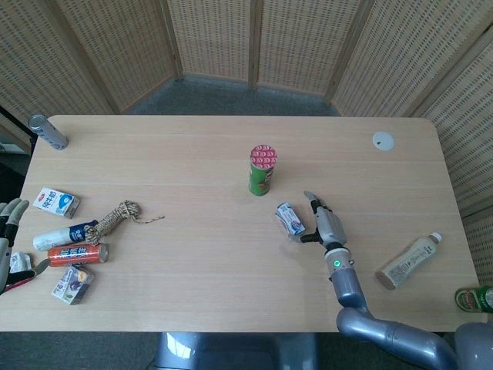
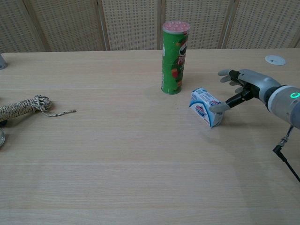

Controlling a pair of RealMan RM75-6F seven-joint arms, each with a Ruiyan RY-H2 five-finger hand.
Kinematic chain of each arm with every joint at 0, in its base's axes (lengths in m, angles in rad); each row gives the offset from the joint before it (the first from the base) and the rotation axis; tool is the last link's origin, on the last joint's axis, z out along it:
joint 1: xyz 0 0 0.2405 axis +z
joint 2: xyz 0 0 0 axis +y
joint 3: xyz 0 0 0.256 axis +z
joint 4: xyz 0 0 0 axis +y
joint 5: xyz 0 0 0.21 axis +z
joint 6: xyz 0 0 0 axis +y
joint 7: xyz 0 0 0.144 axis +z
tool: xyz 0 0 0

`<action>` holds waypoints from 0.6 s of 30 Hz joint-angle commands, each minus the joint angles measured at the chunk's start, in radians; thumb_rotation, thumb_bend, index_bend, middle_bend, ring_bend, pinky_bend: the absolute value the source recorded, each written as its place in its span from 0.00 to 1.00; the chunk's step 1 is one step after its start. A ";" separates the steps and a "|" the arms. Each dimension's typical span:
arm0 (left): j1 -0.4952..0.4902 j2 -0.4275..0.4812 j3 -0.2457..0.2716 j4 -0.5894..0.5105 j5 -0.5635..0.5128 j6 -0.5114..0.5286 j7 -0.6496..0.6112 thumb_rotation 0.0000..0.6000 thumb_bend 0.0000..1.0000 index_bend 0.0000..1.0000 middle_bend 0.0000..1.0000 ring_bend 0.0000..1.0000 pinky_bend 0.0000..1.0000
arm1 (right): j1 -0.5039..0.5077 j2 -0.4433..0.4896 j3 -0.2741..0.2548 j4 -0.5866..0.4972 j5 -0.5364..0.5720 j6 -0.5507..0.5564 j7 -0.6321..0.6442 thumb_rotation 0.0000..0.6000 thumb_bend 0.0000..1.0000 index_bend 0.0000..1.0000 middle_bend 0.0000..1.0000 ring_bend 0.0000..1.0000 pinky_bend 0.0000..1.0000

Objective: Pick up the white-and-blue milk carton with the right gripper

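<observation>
the white-and-blue milk carton [image 2: 207, 107] lies on its side near the middle of the pale wooden worktop [image 1: 192, 154], just right of and nearer than the upright green chip can [image 2: 174, 57]. the right hand [image 2: 243, 87] is spread wide beside the carton's right end, thumb tip at its edge, holding nothing. the head view alone shows a plastic bottle [image 1: 409, 260] far right, cartons far left, and the left hand [image 1: 9, 245], fingers apart. woven screens [image 1: 254, 38] stand behind.
</observation>
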 commanded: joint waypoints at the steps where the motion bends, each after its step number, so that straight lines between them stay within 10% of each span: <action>1: -0.002 -0.002 0.000 0.001 -0.003 -0.003 0.002 1.00 0.00 0.00 0.00 0.00 0.00 | 0.016 -0.029 0.015 0.030 0.024 0.000 -0.012 1.00 0.00 0.00 0.00 0.00 0.00; 11: -0.002 -0.012 -0.002 0.008 -0.005 0.003 0.009 1.00 0.00 0.00 0.00 0.00 0.00 | 0.035 -0.140 0.035 0.106 0.044 0.058 -0.031 1.00 0.00 0.01 0.00 0.00 0.00; 18: -0.001 -0.008 -0.006 0.008 -0.010 0.007 0.002 1.00 0.00 0.00 0.00 0.00 0.00 | 0.040 -0.226 0.031 0.217 -0.013 0.108 -0.018 1.00 0.00 0.30 0.23 0.06 0.27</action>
